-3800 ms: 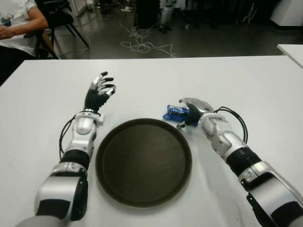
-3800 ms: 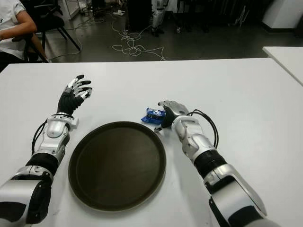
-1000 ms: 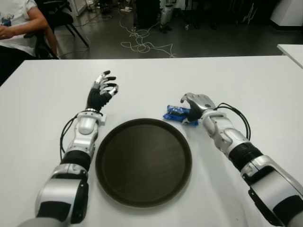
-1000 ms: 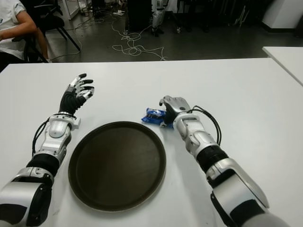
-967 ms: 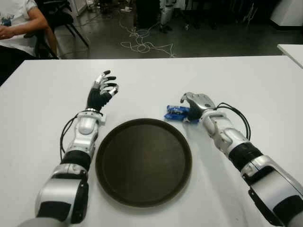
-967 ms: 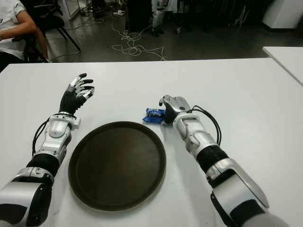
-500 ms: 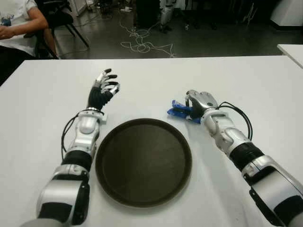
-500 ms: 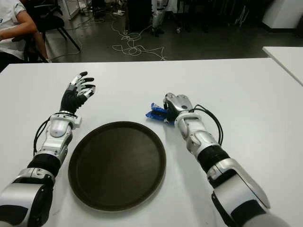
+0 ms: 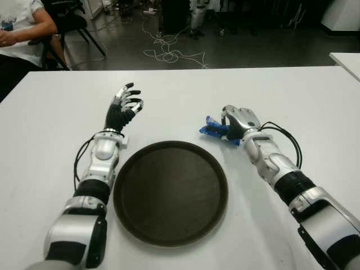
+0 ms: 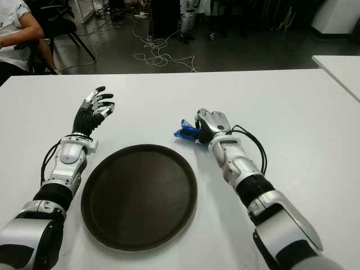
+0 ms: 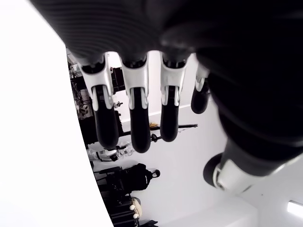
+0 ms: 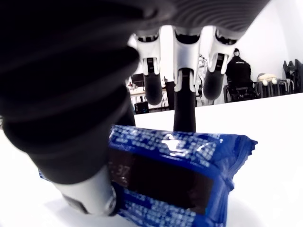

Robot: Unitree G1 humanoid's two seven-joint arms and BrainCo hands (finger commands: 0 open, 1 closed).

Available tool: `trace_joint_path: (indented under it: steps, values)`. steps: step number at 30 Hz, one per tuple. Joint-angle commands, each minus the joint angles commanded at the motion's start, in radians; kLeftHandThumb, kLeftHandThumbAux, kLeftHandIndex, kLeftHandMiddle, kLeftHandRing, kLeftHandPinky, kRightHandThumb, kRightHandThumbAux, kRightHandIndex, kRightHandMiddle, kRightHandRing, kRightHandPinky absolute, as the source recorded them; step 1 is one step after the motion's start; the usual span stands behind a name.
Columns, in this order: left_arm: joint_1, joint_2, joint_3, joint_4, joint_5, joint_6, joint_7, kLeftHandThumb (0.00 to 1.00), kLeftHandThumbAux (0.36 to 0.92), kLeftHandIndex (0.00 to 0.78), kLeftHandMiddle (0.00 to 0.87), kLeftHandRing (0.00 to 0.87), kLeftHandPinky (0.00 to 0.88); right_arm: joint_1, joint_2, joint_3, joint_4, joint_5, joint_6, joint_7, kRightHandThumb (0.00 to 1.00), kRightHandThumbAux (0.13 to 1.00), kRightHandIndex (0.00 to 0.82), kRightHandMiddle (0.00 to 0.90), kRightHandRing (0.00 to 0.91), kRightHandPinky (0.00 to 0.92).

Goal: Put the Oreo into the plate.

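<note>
**Right hand grasps the Oreo pack beside the plate**

Left eye view: a white table [image 9: 50, 118] carries a round dark plate [image 9: 170, 192] in the middle. Just past the plate's far right rim, the right hand [image 9: 238, 121] is closed around the blue Oreo pack [image 9: 212, 129], which sticks out from the hand toward the robot's left and is not in the plate. The left hand [image 9: 122, 107] shows to the left of the plate's far edge, its fingers spread and raised, holding nothing. A seated person [image 9: 22, 25] shows at the table's far left corner, and cables [image 9: 169, 48] lie on the floor behind.

Right eye view: the same layout; the pack's free end points toward the plate's far rim, near it.

Left wrist view: the left hand's fingers [image 11: 135, 118] hang loosely extended, with nothing between them.

Right wrist view: the thumb presses the near face of the pack while fingers [image 12: 183, 101] reach over its far side, gripping it.
</note>
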Motion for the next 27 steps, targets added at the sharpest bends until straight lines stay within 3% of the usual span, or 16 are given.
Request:
trace_joint_path:
  steps: [17,27]
  values:
    - [0.009,-0.008,-0.001,-0.022,0.003,0.015,0.019,0.424,0.690,0.114,0.231,0.259,0.308,0.012,-0.005,-0.020,-0.013,0.007,-0.015,-0.010,0.172,0.876,0.566,0.707,0.715,0.718]
    - [0.007,-0.007,-0.001,-0.021,-0.001,0.022,0.009,0.389,0.696,0.112,0.228,0.256,0.301,0.008,-0.004,-0.022,-0.005,0.005,-0.012,-0.016,0.171,0.884,0.574,0.710,0.719,0.725]
